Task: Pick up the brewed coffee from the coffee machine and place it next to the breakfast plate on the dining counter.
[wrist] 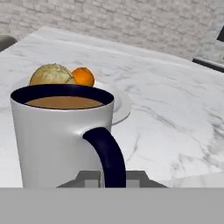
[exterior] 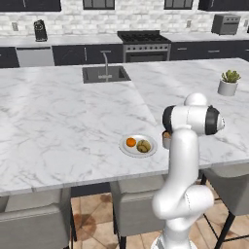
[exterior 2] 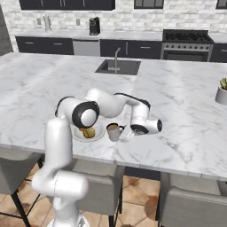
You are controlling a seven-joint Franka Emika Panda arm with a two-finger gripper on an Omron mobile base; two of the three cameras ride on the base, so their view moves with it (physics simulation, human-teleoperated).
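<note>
Partly arm-hidden mug (exterior 2: 114,131) beside plate (exterior: 138,146).

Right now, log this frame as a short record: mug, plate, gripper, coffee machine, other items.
mug: brewed coffee standing upright on the dining counter, beside the breakfast plate
plate contents: orange fruit, tan food piece
gripper: gripper low at the mug's handle; jaw state unclear
coffee machine: coffee machine on the far dark counter
other: potted plant

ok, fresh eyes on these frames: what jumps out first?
The coffee mug looms large in the hand view, brown liquid at its brim, dark handle facing the camera. It stands on the marble island beside the breakfast plate with its orange and tan food. The white arm folds low, its tool at the mug's handle.
</note>
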